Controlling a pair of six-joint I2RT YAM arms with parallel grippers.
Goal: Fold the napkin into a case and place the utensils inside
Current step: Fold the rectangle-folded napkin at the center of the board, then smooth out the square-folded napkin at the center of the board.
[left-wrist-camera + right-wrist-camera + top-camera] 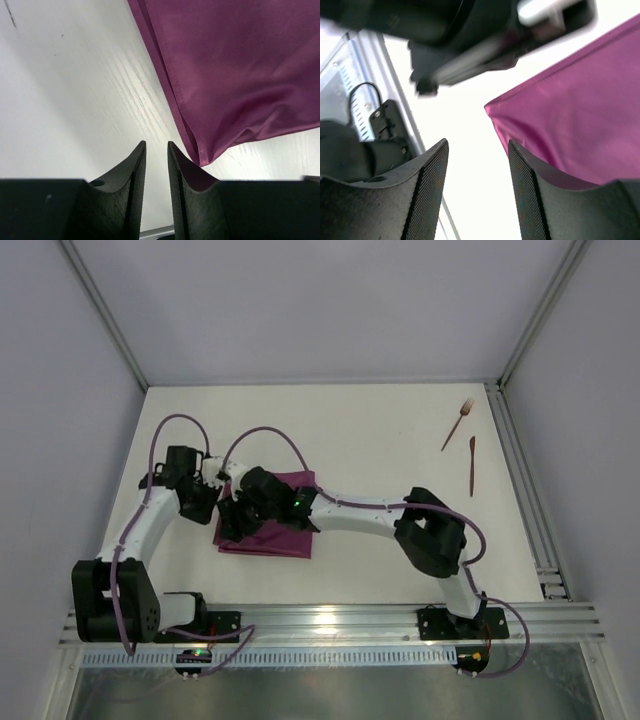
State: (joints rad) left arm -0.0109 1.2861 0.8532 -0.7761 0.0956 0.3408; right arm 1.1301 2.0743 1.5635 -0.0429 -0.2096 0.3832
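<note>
So the napkin [275,538] sits left of centre on the table [380,440], left fingers [134,165] barely apart and right fingers [432,165] wide, both empty by a corner, probably lining up the next fold.

White worktop [380,440] boxed in by pale grey walls [300,300].
Worktop matte white, faint wood grain; walls plain; metal posts [102,315] at far corners; slotted rail [350,618] along near edge, glare spot; track [525,490] along right edge.

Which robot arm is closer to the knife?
Right. The right arm has its elbow near the knife, on its left. The left arm is far off, beyond the napkin.
</note>
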